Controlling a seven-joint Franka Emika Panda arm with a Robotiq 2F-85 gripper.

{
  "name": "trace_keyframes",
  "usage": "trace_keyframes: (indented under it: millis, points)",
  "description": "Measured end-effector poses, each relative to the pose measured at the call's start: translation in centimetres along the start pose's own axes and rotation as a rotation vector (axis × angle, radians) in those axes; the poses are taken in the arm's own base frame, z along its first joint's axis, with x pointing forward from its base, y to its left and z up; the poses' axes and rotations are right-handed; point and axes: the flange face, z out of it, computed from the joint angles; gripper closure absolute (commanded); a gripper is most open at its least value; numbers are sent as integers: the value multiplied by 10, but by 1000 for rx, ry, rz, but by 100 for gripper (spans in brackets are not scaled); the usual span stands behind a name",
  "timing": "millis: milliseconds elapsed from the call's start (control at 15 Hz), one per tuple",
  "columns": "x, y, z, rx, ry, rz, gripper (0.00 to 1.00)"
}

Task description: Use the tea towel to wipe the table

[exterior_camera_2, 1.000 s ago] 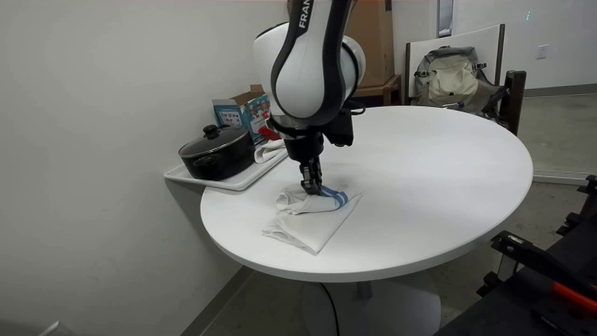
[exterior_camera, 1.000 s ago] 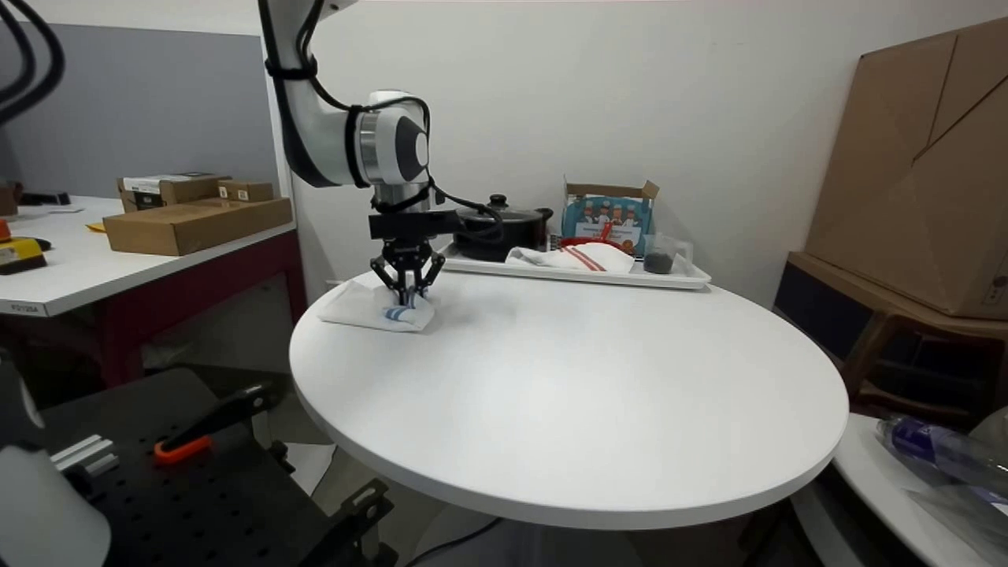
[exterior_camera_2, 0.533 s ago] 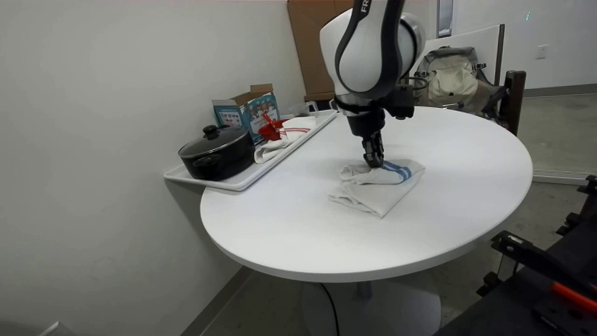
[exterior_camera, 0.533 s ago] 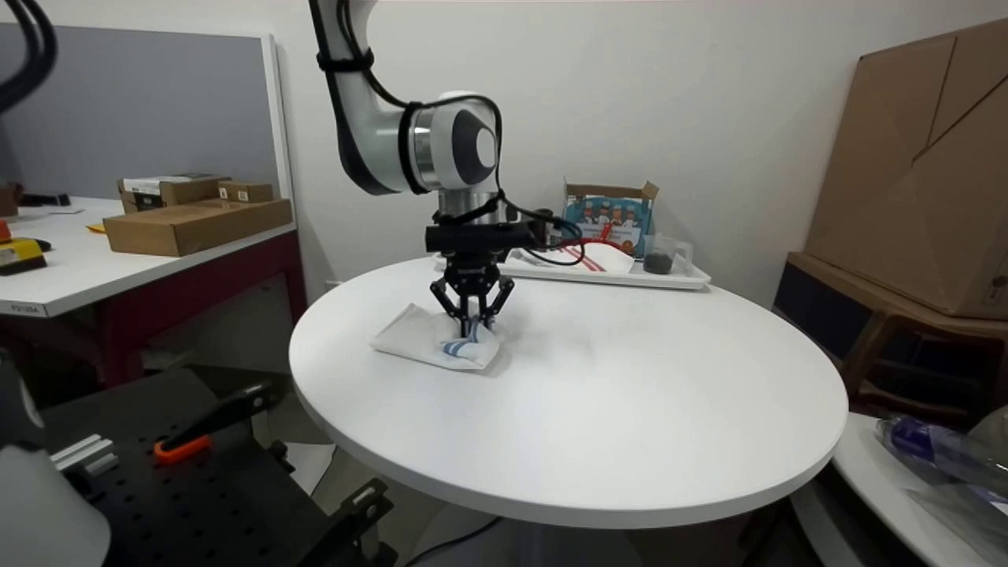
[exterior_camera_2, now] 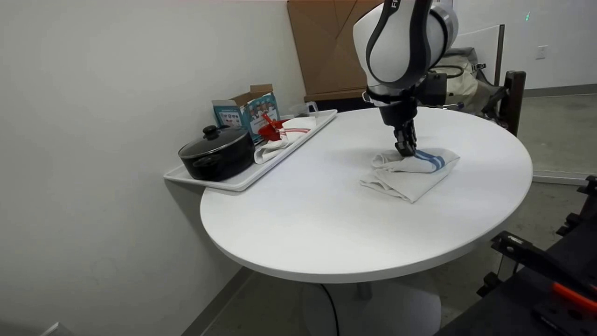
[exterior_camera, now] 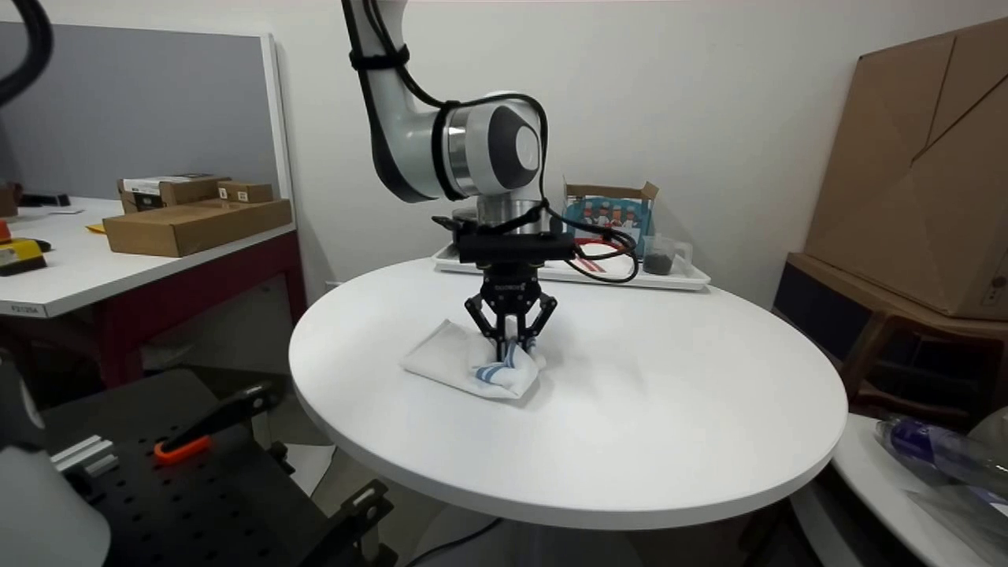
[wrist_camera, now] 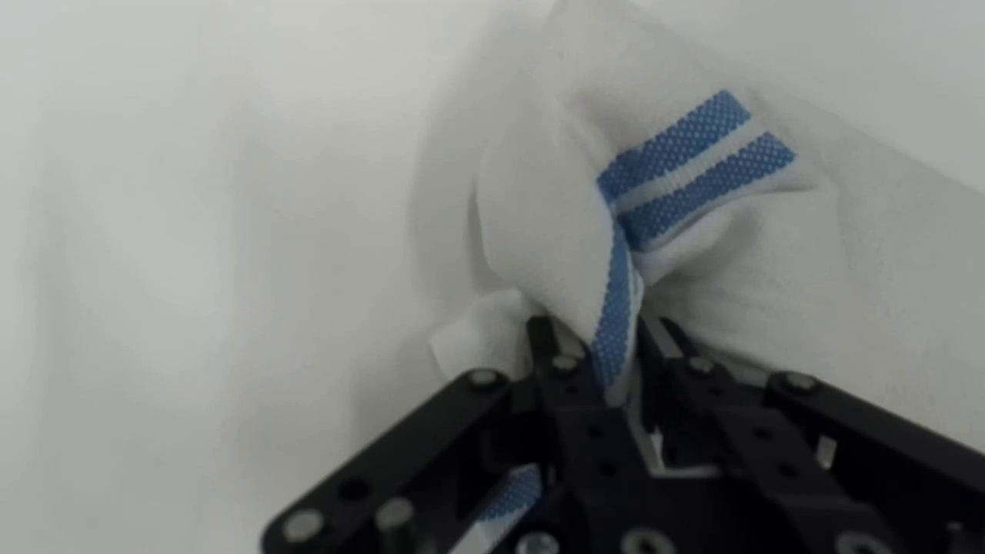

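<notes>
The tea towel (exterior_camera: 449, 358), white with blue stripes, lies loosely folded on the round white table (exterior_camera: 669, 417), left of its middle in an exterior view. In an exterior view the same towel (exterior_camera_2: 410, 182) rests on the right half of the tabletop (exterior_camera_2: 303, 228). My gripper (exterior_camera: 515, 351) points straight down and is shut on a bunched fold of the cloth. In the wrist view a striped fold of the towel (wrist_camera: 554, 223) rises between the fingers of my gripper (wrist_camera: 600, 338). The rest of the cloth spreads flat around the fingertips.
Along the wall, a long white tray (exterior_camera_2: 242, 182) overlaps the table's edge. It bears a black lidded pot (exterior_camera_2: 212, 151), a blue carton (exterior_camera_2: 254, 112), a red-striped cloth (exterior_camera_2: 298, 126) and a clear cup (exterior_camera: 660, 258). A desk (exterior_camera: 71, 272) with cardboard boxes stands beyond the table.
With the towel in its grip, my gripper has slid to the right in both exterior views, from the table's wall-side edge toward its middle. More of the tray's contents now show in one exterior view.
</notes>
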Motion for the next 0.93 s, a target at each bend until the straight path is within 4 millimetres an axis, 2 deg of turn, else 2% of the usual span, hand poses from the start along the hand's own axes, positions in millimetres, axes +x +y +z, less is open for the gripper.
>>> trace_keyframes:
  millis: [200,467,600,733,933]
  points:
    - [17,-39,-8,19,25,-94,95]
    - [56,-105,-25,22,108,-217,95]
    - [78,-130,-32,9,146,-243,95]
    - [103,-143,-39,-7,177,-245,95]
    - [144,-144,-51,-40,235,-220,95]
